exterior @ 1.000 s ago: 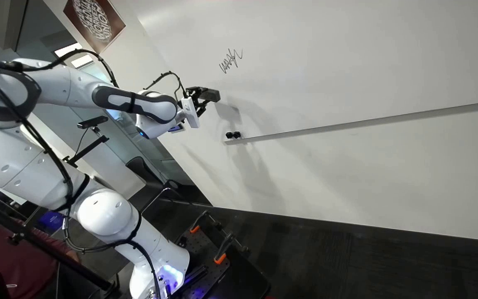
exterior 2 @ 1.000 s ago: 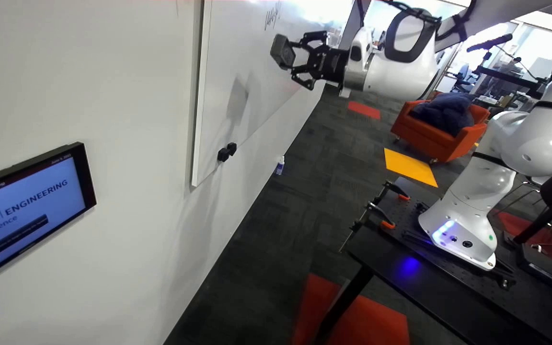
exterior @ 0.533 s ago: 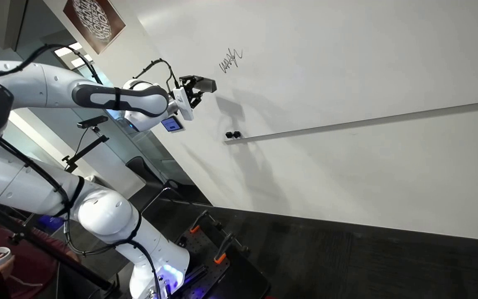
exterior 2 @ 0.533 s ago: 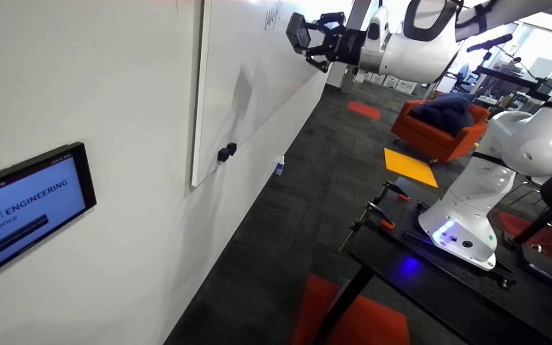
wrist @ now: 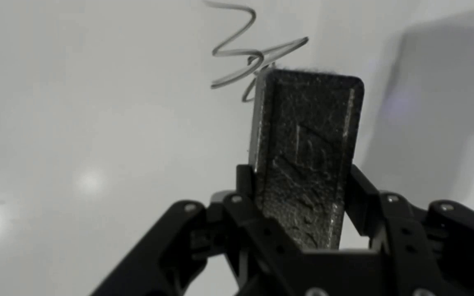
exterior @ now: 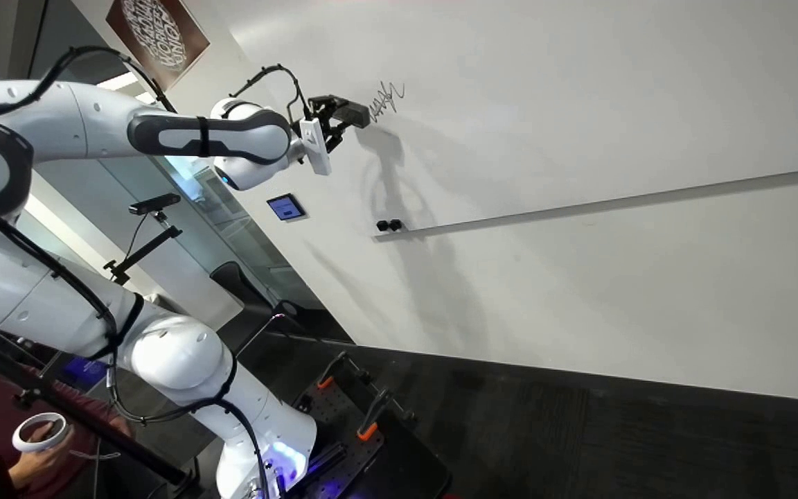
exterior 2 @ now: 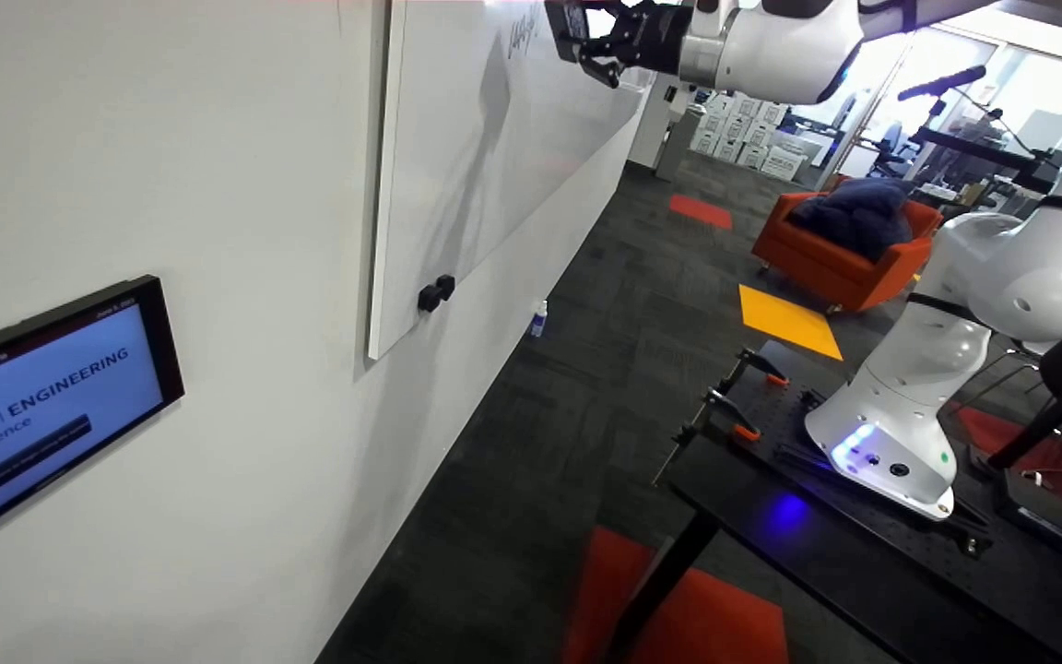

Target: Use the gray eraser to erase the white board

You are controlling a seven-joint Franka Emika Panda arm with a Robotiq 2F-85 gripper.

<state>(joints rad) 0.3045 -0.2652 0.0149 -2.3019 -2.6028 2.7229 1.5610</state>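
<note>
- Gripper (wrist: 300,185): fingers (wrist: 244,181) pinch the gray eraser (wrist: 309,123), one on its 9 o'clock side, one on its 3. Gap between them = eraser's width.
- Wrist view: eraser runs near 12 o'clock, leaning a touch toward 1. Far end sticks well past the fingertips; near end sits down between the fingers.
- Same view: far end covers part of the scribble (wrist: 237,53); visible strokes come out toward 11 o'clock. White board (wrist: 97,123) fills the background.
- Shadow (wrist: 430,102) on the board at the eraser's 3 o'clock, lit strip between at the far end. Board contact: can't tell.
- In an exterior view, eraser sits at the gripper's 3 o'clock end, scribble just beside it at 2. Gray rail (exterior: 648,200) starts well apart, between 5 and 6 o'clock from the eraser, and runs off toward 3.
- Two small black pieces (exterior: 389,225) at the rail's near end: both exterior views only.
- In an exterior view, eraser is cropped at 12 o'clock; wall screen (exterior 2: 61,415) at 9 reads "ENGINEERING". Bottle (exterior 2: 538,319) and orange armchair (exterior 2: 817,267) show only there.
- Wrist view alone shows scuffs on the eraser's broad face.
</note>
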